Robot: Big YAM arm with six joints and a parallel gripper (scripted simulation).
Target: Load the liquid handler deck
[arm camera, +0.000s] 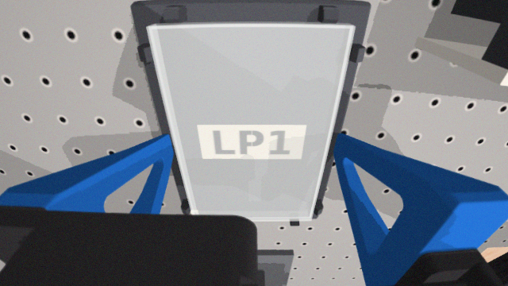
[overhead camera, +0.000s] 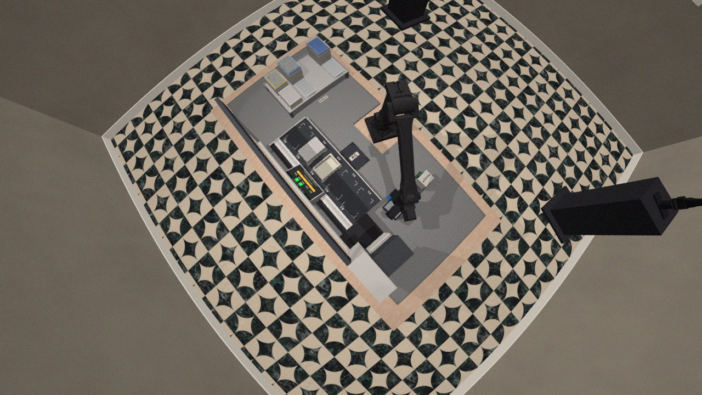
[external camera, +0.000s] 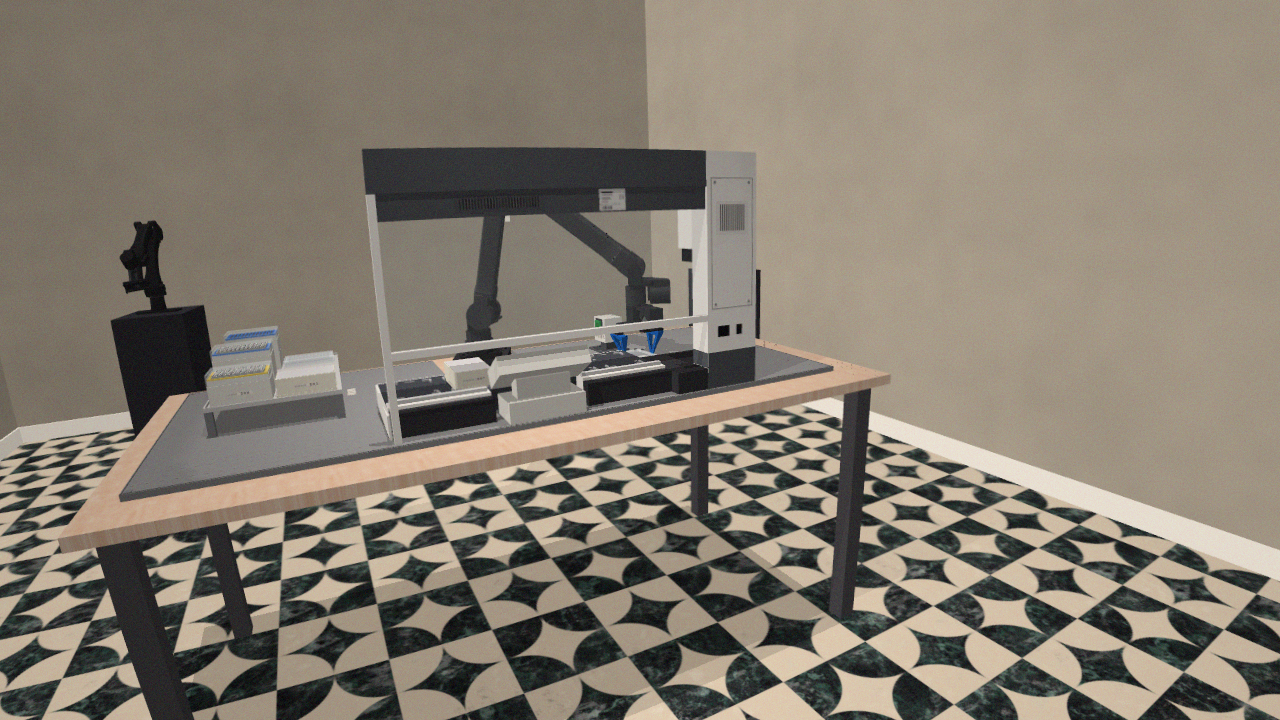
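Landmark: lid park LP1 (arm camera: pixel 139 16), a dark base with short posts on the perforated deck plate (arm camera: pixel 59 79). The clear lid (arm camera: pixel 254 91) lies flat on LP1 inside the posts, the white "LP1" tag legible through it. The gripper (arm camera: pixel 254 159) hangs directly over LP1, spread to its full width and holding nothing; its blue fingers stand one on each long side of the lid, just outside its edges and apart from it. In the exterior view the blue fingertips (external camera: pixel 619 341) sit a little above the deck at the LP1 end of the liquid handler (external camera: pixel 729 259). From LP1, looking along the row of deck positions towards the SHELF (overhead camera: pixel 321 90), two positions are occupied: a pale open item (overhead camera: pixel 326 165) nearer LP1 and a grey-white item (overhead camera: pixel 311 150) next beyond it; their labels cannot be read. The positions closest to LP1 show dark. The READY key (overhead camera: pixel 425 179) stands just across the arm (overhead camera: pixel 405 162) from LP1. Several items are on the SHELF, well apart from LP1.
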